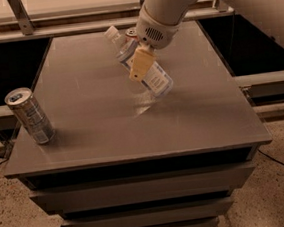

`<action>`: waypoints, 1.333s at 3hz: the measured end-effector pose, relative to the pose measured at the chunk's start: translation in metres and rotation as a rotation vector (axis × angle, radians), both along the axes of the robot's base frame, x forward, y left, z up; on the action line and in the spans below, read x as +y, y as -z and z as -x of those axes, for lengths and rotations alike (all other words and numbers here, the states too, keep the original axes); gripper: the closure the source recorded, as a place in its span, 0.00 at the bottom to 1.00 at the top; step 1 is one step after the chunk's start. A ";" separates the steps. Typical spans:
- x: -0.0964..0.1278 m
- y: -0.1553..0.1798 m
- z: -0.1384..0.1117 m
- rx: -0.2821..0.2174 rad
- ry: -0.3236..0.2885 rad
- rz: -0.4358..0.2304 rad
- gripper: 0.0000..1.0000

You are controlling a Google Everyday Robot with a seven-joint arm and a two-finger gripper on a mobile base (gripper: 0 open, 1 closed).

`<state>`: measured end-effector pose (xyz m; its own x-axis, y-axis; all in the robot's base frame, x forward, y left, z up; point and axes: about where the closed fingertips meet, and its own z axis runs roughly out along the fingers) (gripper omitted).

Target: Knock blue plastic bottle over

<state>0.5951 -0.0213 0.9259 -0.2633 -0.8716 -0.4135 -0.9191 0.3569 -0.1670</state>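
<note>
blue plastic bottle [160,79] is held steeply tilted above tabletop [81,106] centre, cap toward 10 o'clock, mid-body clamped by gripper [138,70] fingers [141,63]. judged light, thin-walled, slippery; best pushed near the cap.

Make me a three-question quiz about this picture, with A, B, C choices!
1. Where is the silver can on the table?
A. left front corner
B. middle
C. right back corner

2. What colour is the cap of the blue plastic bottle?
A. red
B. white
C. green

3. How is the bottle now?
A. standing upright
B. lying flat
C. tilted, with the tool in front of it

Answers:
1 A: it stands by the left edge, near the front.
2 B: the cap looks white.
3 C: it leans, cap pointing up and back-left.
</note>
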 end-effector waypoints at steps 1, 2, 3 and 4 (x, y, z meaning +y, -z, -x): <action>-0.008 0.009 0.010 0.025 -0.046 0.069 1.00; -0.015 0.021 0.022 0.062 -0.077 0.123 1.00; -0.016 0.034 0.032 0.097 -0.105 0.155 1.00; -0.015 0.041 0.037 0.105 -0.107 0.149 0.82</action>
